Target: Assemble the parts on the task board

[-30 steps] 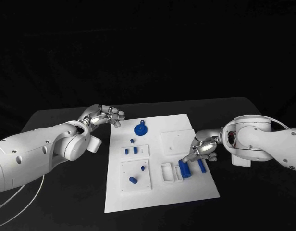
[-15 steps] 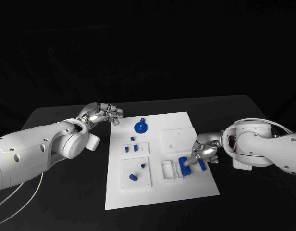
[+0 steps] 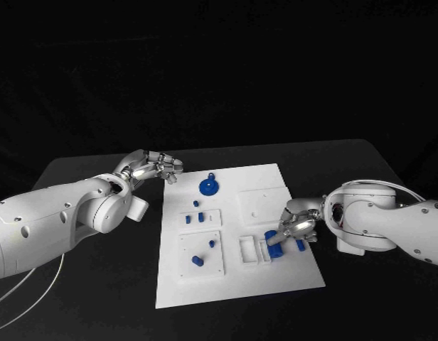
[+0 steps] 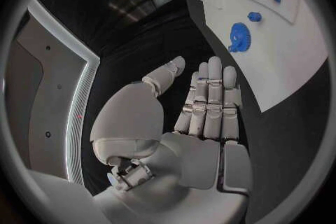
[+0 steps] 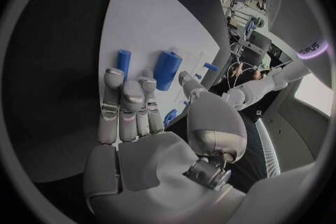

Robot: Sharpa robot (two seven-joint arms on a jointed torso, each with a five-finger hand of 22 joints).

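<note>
A: What does my head view show of the task board [image 3: 237, 280]?

B: I see the white plate lying in the middle of the black surface [image 3: 96, 305], its long side running away from the robot.

A: And the parts?

B: I count a blue gear-like disc [image 3: 209, 188] near the far edge, two small blue pegs [image 3: 193, 219] standing side by side in a raised square, and two more blue pieces [image 3: 198, 262] in a lower square. A blue cylinder [image 3: 274, 240] and a thinner blue bar [image 3: 299, 244] lie near the board's right edge, beside a white rectangular frame [image 3: 248, 250].

A: State of the left hand [image 3: 153, 169]?

B: I read it as open: it hangs over the bare surface just off the board's far-left corner, holding nothing. In the left wrist view its fingers [image 4: 210, 102] are straight and side by side, the thumb apart.

A: And the right hand [image 3: 299, 223]?

B: It sits over the cylinder and bar, fingers pointing down at them. In the right wrist view the fingertips [image 5: 125, 89] lie beside both pieces, yet I cannot tell whether they touch or grip either.
</note>
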